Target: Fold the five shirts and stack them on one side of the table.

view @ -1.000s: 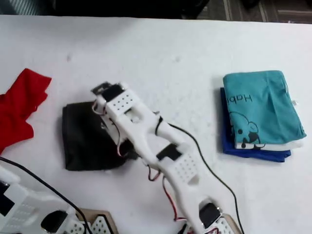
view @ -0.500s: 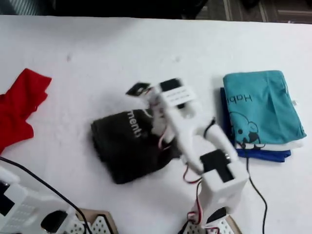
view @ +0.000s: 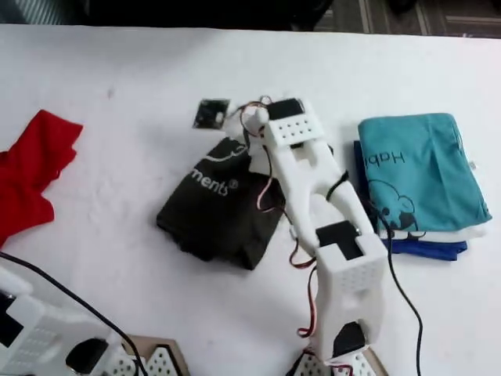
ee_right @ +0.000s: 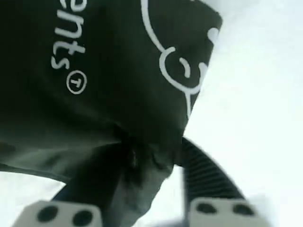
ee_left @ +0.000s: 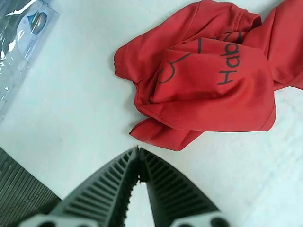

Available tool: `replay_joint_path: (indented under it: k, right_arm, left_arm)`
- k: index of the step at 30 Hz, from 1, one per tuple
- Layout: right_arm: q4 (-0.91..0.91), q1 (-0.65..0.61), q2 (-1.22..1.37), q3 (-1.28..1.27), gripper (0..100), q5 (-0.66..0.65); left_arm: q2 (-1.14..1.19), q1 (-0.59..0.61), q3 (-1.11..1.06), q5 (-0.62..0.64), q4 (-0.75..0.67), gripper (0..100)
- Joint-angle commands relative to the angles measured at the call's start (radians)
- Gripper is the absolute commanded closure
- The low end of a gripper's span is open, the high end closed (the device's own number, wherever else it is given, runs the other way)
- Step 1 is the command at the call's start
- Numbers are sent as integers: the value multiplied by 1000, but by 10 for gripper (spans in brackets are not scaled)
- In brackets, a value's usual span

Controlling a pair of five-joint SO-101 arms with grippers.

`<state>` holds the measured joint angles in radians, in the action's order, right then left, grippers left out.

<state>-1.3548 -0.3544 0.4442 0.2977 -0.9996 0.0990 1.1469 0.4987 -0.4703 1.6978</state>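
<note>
At mid-table, clamped tight in the right gripper point(ee_right: 156, 152) point(view: 249, 149): edge of a folded black fabric shirt with white print point(view: 219, 207) point(ee_right: 118, 61), near a stack of folded fabric shirts point(view: 423, 168), teal on top. Over white tabletop point(view: 141, 70) point(ee_left: 71, 94), left gripper point(ee_left: 139, 163) fully closed, empty, just short of a crumpled red fabric shirt point(ee_left: 203, 80) point(view: 31, 168).

black shirt point(view: 211, 211): matt cloth | red shirt point(ee_left: 208, 80): matt cloth | table point(view: 352, 70): matt | left tool point(ee_left: 138, 163): ribbed black plastic

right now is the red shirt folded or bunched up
Bunched up, not folded. The red shirt lies on the table in a crumpled heap, with overlapping wrinkles and a ragged outline.
</note>
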Motion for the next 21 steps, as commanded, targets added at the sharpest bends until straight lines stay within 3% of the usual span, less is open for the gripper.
replay_joint_path:
  k: [1,5,11,14,18,21]
  right_arm:
    - [-176,-24,-22,137,648,204]
    - [-375,-62,-31,207,666,252]
    - [-371,-142,-143,118,985,463]
    - [-369,-219,-222,-9,943,586]
    - [-358,-364,-232,-172,983,683]
    - [-249,-449,-168,-239,979,783]
  left_arm:
    - [-47,-2,3,0,-14,973]
    - [-47,-1,3,0,-14,973]
    - [-47,-1,3,0,-14,973]
    - [-47,1,3,0,-11,974]
    - [-47,1,2,0,-6,975]
    - [-47,2,2,2,-5,976]
